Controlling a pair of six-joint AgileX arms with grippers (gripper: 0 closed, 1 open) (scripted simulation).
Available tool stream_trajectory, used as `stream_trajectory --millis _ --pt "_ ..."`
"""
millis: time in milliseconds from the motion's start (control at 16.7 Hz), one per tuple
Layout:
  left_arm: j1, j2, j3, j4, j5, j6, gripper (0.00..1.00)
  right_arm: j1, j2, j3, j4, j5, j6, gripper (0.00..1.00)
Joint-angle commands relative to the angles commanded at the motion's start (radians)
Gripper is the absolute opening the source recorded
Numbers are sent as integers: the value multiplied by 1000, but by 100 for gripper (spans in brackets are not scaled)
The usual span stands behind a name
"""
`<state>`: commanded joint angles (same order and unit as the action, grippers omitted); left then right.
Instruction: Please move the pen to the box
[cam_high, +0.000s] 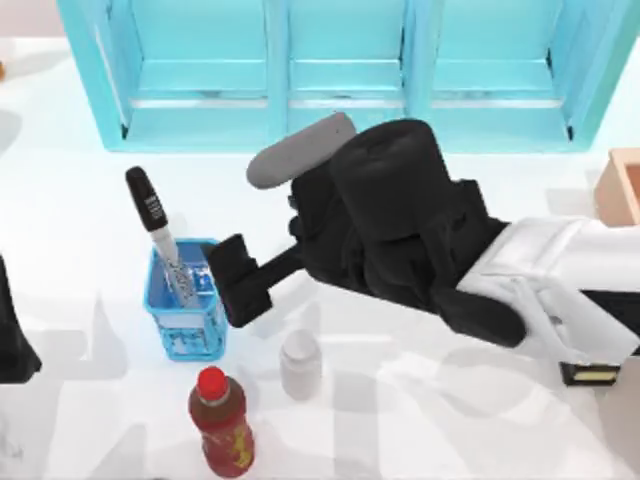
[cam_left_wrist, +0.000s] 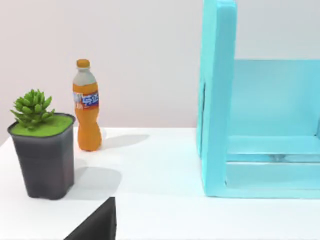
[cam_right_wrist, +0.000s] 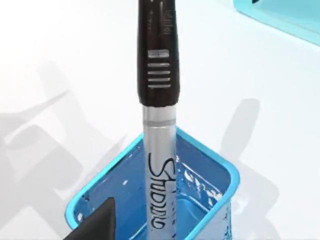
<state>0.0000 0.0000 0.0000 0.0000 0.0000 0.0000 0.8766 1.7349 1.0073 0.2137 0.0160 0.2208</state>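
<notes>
Standing upright in the small blue crate (cam_high: 186, 312), the pen (cam_high: 160, 235) looks light, stiff and slick; we'd pinch its black cap. Right end effector (cam_high: 240, 290) hangs beside it, empty, openness unclear.

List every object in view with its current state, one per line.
pen: standing tilted in the blue crate, cap up, not gripped
blue crate: upright, holding the pen
box: at the table's right edge, nothing seen inside
red-capped bottle: upright, capped
white jar: upright, lidded
right gripper: jaws open beside the crate
left gripper: parked at the left
</notes>
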Motion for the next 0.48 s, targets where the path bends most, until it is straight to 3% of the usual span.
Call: stream_trajectory --millis 480 --pt "0 0 0 0 0 0 100 60 108 52 0 2 14 100"
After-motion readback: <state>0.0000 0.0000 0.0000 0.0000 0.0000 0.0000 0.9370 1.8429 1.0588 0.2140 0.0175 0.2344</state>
